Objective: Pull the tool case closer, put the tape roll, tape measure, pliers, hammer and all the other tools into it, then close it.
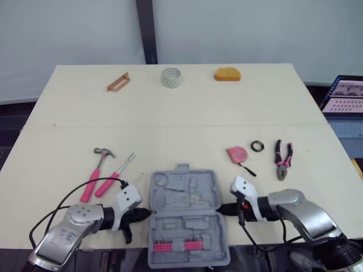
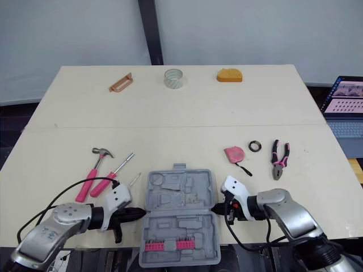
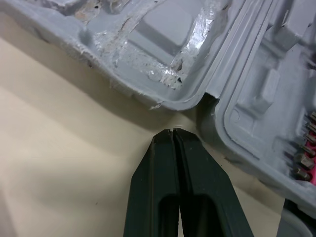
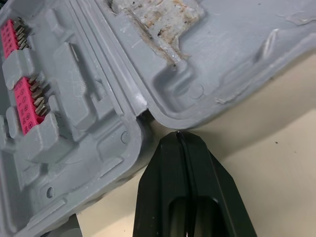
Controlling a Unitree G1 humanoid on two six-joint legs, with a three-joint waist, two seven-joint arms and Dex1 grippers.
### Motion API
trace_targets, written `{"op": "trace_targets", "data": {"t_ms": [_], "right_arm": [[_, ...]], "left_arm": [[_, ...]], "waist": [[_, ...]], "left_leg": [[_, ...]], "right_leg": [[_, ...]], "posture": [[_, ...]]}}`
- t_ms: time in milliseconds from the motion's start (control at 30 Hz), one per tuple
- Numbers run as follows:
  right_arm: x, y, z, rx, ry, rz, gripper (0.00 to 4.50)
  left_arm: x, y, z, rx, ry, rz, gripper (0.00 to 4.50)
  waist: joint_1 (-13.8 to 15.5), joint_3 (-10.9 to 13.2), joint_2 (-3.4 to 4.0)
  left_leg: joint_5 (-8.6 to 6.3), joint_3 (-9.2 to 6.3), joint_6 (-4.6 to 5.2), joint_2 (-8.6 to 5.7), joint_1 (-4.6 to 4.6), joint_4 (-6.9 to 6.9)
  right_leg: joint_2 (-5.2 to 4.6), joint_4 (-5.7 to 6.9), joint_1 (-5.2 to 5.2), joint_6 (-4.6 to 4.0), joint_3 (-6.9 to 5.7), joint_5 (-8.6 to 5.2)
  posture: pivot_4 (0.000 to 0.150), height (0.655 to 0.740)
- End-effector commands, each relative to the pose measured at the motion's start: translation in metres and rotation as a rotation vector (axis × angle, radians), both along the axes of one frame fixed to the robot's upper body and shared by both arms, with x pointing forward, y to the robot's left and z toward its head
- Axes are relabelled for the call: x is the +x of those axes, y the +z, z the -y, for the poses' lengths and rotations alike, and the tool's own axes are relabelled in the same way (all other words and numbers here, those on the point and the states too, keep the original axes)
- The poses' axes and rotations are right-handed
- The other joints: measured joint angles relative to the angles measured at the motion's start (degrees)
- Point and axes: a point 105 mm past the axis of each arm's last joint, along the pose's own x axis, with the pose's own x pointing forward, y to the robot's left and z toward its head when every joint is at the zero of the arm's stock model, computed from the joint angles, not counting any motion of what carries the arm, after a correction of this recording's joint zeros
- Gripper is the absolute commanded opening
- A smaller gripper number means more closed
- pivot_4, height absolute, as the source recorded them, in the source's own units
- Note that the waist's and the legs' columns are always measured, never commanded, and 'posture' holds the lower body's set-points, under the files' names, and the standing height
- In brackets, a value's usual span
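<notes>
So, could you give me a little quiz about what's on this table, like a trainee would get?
1. True or false: the tool case lies open.
2. Which tool lies right beside the hammer? A wrench, B screwdriver, C saw.
3. Fill in: the left end effector and the right end effector, each at the case's side, are both ____ (open or shut).
Key: 1 true; 2 B; 3 shut.

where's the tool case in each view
left eye view: tool case open at bottom centre
right eye view: tool case at bottom centre
left wrist view: tool case just past left gripper tips
right wrist view: tool case just past right gripper tips
shared landmark: pink bit row in the near half
</notes>
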Motion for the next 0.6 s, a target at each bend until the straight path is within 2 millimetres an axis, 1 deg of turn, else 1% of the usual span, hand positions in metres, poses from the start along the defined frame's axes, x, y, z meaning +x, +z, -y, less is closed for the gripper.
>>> {"op": "trace_targets", "data": {"t_ms": [33, 133, 200, 300, 333, 400, 433, 500, 533, 600], "right_arm": [[0.004, 0.005, 0.008, -0.007, -0.018, 0.019, 0.00], [0.005, 0.010, 0.011, 0.015, -0.022, 0.029, 0.00], [0.005, 0.019, 0.014, 0.049, -0.023, 0.046, 0.00], [0.006, 0.037, 0.033, 0.095, -0.063, 0.084, 0.00], [0.006, 0.045, 0.042, 0.118, -0.080, 0.097, 0.00], [0.008, 0.058, 0.065, 0.153, -0.159, 0.119, 0.00], [0.011, 0.063, 0.078, 0.156, -0.209, 0.127, 0.25], [0.015, 0.071, 0.107, 0.148, -0.313, 0.140, 0.88], [0.016, 0.073, 0.122, 0.134, -0.363, 0.154, 1.33], [0.020, 0.074, 0.152, 0.106, -0.475, 0.183, 2.33]], "left_arm": [[-0.004, -0.010, -0.019, 0.049, 0.059, -0.048, 0.14], [-0.004, -0.002, -0.017, 0.008, 0.058, -0.042, 0.14], [-0.004, 0.006, -0.016, -0.028, 0.052, -0.030, 0.14], [-0.001, 0.034, -0.029, -0.107, 0.103, 0.014, 0.14], [0.001, 0.042, -0.038, -0.120, 0.137, 0.033, 0.36], [0.006, 0.054, -0.058, -0.137, 0.222, 0.072, 0.98], [0.006, 0.059, -0.069, -0.142, 0.269, 0.087, 1.47], [0.005, 0.066, -0.094, -0.132, 0.362, 0.113, 2.49], [0.004, 0.067, -0.107, -0.122, 0.416, 0.125, 2.95], [0.000, 0.069, -0.133, -0.111, 0.520, 0.148, 4.02]], "waist": [[0.00, 0.00, 0.00], [0.01, 0.00, 0.00], [0.01, 0.00, 0.00], [0.04, 0.01, -0.01], [0.14, 0.02, -0.02], [0.26, 0.02, -0.03], [0.23, 0.02, -0.03], [0.13, 0.02, -0.03], [0.10, 0.02, -0.03], [0.06, 0.02, -0.03]], "left_leg": [[0.00, 0.00, 0.00, 0.00, 0.00, 0.00], [0.00, 0.00, 0.00, 0.00, -0.01, 0.00], [0.00, 0.00, 0.00, 0.00, -0.01, 0.00], [0.00, 0.00, 0.00, 0.01, -0.04, -0.01], [0.00, 0.00, 0.01, 0.00, -0.06, -0.01], [-0.01, 0.00, 0.01, 0.00, -0.07, 0.01], [-0.01, 0.00, 0.01, 0.00, -0.06, 0.01], [-0.01, 0.01, 0.02, 0.00, -0.04, 0.01], [-0.02, 0.02, 0.03, 0.00, -0.04, 0.01], [-0.02, 0.03, 0.04, 0.01, -0.04, -0.03]], "right_leg": [[0.00, 0.00, 0.00, 0.00, 0.00, 0.00], [0.00, 0.00, 0.00, 0.00, 0.00, 0.00], [0.00, -0.01, 0.00, 0.00, 0.00, 0.00], [0.00, -0.03, -0.03, 0.00, -0.01, 0.00], [0.00, -0.05, -0.03, 0.00, -0.01, 0.00], [0.00, -0.05, -0.01, -0.01, -0.01, 0.01], [0.00, -0.06, 0.01, -0.01, -0.01, 0.01], [0.00, -0.08, 0.02, -0.04, -0.01, 0.03], [0.00, -0.08, 0.02, -0.04, -0.01, 0.03], [0.01, -0.11, 0.00, -0.04, -0.02, 0.03]], "posture": [[0.150, 0.7400], [0.150, 0.7400], [0.150, 0.7400], [0.150, 0.7400], [0.150, 0.7400], [0.150, 0.7400], [0.150, 0.7400], [0.150, 0.7400], [0.150, 0.7400], [0.150, 0.7400]]}}
